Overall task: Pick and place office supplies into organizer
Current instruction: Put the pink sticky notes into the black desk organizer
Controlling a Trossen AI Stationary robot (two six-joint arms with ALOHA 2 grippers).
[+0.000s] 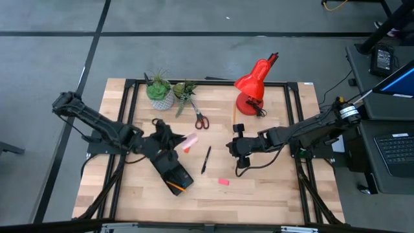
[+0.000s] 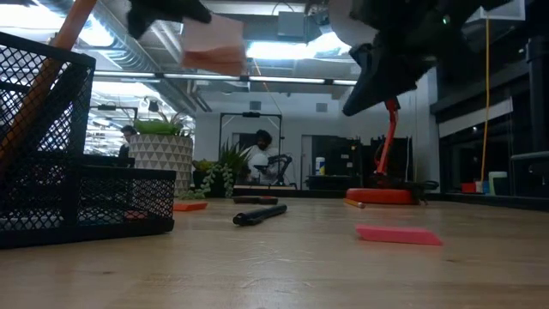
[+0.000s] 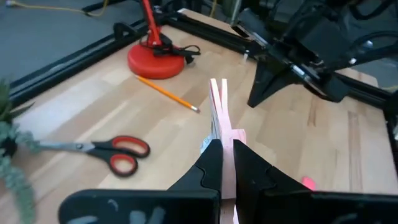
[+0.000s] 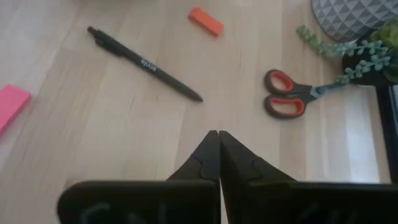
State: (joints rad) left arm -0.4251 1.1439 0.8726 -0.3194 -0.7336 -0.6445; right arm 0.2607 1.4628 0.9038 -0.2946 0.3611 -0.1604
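Observation:
My left gripper (image 3: 222,148) is shut on a pink sticky-note pad (image 1: 190,140), held in the air just beyond the far end of the black mesh organizer (image 1: 173,173). An orange pencil (image 1: 176,186) leans in the organizer. My right gripper (image 4: 217,134) is shut on nothing and hangs over bare wood right of the black pen (image 1: 206,160). On the table lie red-handled scissors (image 1: 200,119), a pink eraser (image 1: 223,182), a small orange-red eraser (image 4: 206,20) and a loose pencil (image 3: 166,93). My left gripper pinches the sticky-note pad between its two fingers, one on each broad face, at the pad's near edge (image 3: 222,132). The fingers come from the table's left, slanting a little downward. The pad stands on edge past the fingertips, lifted clear of the table (image 2: 214,47).
A red desk lamp (image 1: 253,87) stands at the far right of the table and two potted plants (image 1: 160,90) at the far left. The black frame rails (image 1: 292,110) run along the table's sides. Bare wood lies between the pen and the pink eraser.

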